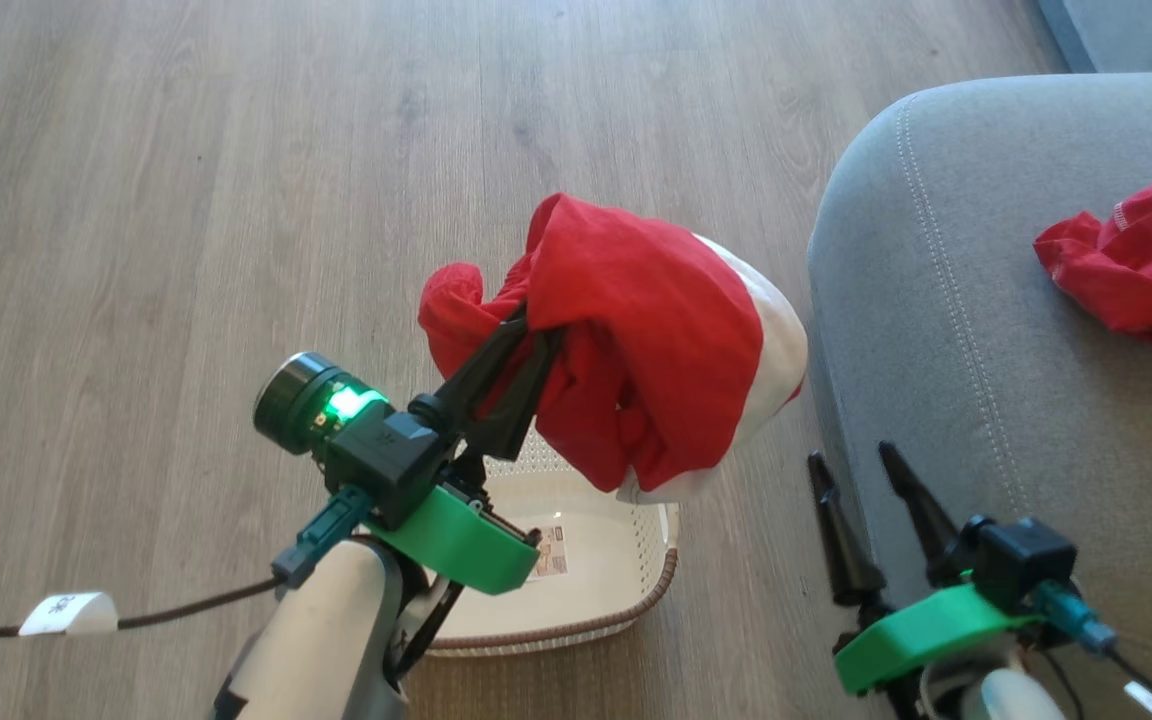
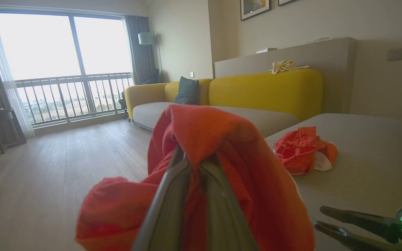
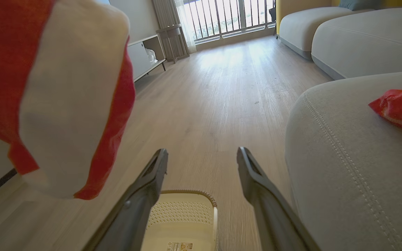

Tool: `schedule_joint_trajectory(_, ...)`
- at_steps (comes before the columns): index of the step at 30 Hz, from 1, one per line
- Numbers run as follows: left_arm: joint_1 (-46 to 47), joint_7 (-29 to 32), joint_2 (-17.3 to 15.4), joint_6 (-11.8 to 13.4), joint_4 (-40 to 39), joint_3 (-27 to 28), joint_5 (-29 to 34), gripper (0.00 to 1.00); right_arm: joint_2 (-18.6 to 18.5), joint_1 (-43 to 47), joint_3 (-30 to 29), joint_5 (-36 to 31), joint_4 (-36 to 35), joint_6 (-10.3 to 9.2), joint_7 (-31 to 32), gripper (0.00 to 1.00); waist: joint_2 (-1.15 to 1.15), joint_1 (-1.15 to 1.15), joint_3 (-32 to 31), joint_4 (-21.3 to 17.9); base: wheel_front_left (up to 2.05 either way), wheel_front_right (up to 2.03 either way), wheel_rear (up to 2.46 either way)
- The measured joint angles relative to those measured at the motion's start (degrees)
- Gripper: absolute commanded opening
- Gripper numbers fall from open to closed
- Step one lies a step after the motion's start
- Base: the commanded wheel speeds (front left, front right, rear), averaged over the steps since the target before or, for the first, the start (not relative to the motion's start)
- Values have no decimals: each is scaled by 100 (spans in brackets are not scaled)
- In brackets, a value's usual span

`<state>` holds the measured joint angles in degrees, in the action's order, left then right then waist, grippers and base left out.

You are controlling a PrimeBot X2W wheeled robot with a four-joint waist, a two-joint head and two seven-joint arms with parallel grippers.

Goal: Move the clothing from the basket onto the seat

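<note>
So, nearly done I reckon: one red garment [image 1: 1136, 265] sits on the seat [image 1: 936, 300] at 3 o'clock, left gripper [image 1: 538, 328] pinches the last red piece [image 1: 656, 340] above the empty-looking basket [image 1: 556, 635] at 6 o'clock, right gripper [image 1: 849, 453] spread, holding nothing.

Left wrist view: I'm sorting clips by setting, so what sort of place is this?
Probably a home living room: a yellow sofa with a dark cushion, a tall window onto a railed balcony, and a wood-look floor.
</note>
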<state>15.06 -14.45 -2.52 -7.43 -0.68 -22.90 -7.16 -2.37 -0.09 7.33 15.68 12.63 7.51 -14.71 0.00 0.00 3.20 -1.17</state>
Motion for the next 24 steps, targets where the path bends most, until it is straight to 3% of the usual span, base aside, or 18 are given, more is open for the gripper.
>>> schedule_joint_trajectory(3,2,0,0,0,10,44,0,0,-80,136,266,31,-171,0,0,100,0,0,30,0,0,0,0)
schedule_joint_trajectory(8,4,0,0,0,32,65,-41,0,-598,149,1206,145,-873,-1,0,100,0,0,64,-12,0,0,0)
schedule_joint_trajectory(15,12,0,0,0,96,70,-42,0,-1006,34,1981,34,-1572,-1,0,100,0,0,99,-6,0,0,0)
schedule_joint_trajectory(24,14,0,0,0,118,41,-49,0,-1003,-212,1933,-563,-1804,-1,0,100,0,0,99,19,0,0,0)
